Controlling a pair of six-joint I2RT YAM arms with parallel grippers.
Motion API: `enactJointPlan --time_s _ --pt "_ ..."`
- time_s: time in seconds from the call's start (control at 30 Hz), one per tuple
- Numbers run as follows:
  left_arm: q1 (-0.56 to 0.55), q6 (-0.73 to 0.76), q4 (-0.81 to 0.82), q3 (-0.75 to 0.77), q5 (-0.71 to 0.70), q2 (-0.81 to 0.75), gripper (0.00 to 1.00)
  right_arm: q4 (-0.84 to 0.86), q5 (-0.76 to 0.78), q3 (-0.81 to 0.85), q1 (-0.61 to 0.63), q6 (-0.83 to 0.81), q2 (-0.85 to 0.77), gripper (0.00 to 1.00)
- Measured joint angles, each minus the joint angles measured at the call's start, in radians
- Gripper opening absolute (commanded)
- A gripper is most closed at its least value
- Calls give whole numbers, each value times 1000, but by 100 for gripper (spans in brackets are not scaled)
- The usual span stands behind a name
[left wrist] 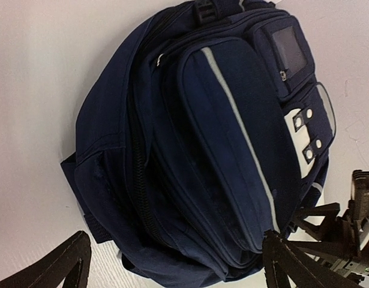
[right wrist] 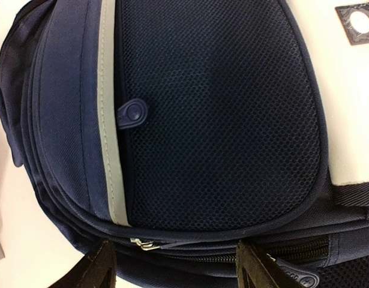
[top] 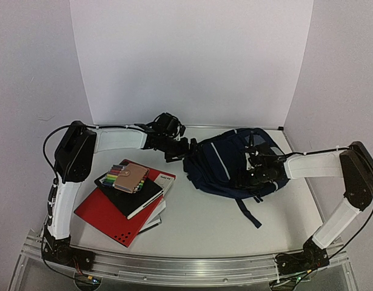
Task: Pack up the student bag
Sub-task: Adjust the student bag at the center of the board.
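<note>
- Lying on its side toward the far right corner of the bench (top: pixel 222 224), the student bag (top: pixel 235 160) is showing zips that are looking shut, so nothing is going in until one is opened.
- The left gripper (left wrist: pixel 175 246) is hovering just beside the bag's left end with its jaws spread wide and nothing between them.
- The right gripper (right wrist: pixel 175 246) is hanging over the bag's mesh pocket (right wrist: pixel 220 120), jaws apart and clamping nothing, near a small metal zip pull (right wrist: pixel 142 243).
- Risk: the pull is looking tiny against the jaws, so a pinch is likely slipping off or catching fabric instead.
- Risk: the bag is soft and unanchored, so tugging a zip with only one arm is likely dragging the whole bag across the bench rather than opening it.
- Risk: the two grippers are working close together at the bag, so a reach from either is risking a knock.
- Risk: the stack toward the near left corner is sitting skewed, so lifting a lower item is threatening to spill the top ones.
- Count: one bag; one red folder (top: pixel 107 218); one black notebook (top: pixel 128 197); one tan pouch (top: pixel 131 177); one set of coloured pens (top: pixel 115 174); at least one red-and-white book (top: pixel 165 180), with others beneath being too hidden to count.
</note>
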Motion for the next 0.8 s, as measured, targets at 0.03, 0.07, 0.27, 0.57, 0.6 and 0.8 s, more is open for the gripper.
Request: enactJointPlan --time_s 0.03,0.07,0.27,0.57,0.6,0.8 --pt "0 0 -9 0 4 9 99 0 7 0 0 0 0 66" --pt "0 0 -15 0 8 16 99 -1 12 2 0 0 2 66" --pt "0 -5 -29 12 20 47 89 -7 21 36 0 -6 43 67" --pt "0 -21 -22 25 50 81 70 15 -4 65 0 -24 92 67" --pt "0 -23 -19 26 55 87 67 27 -15 65 0 -26 100 67" --pt "3 -36 -8 26 66 116 48 100 -113 59 -10 -35 116 67"
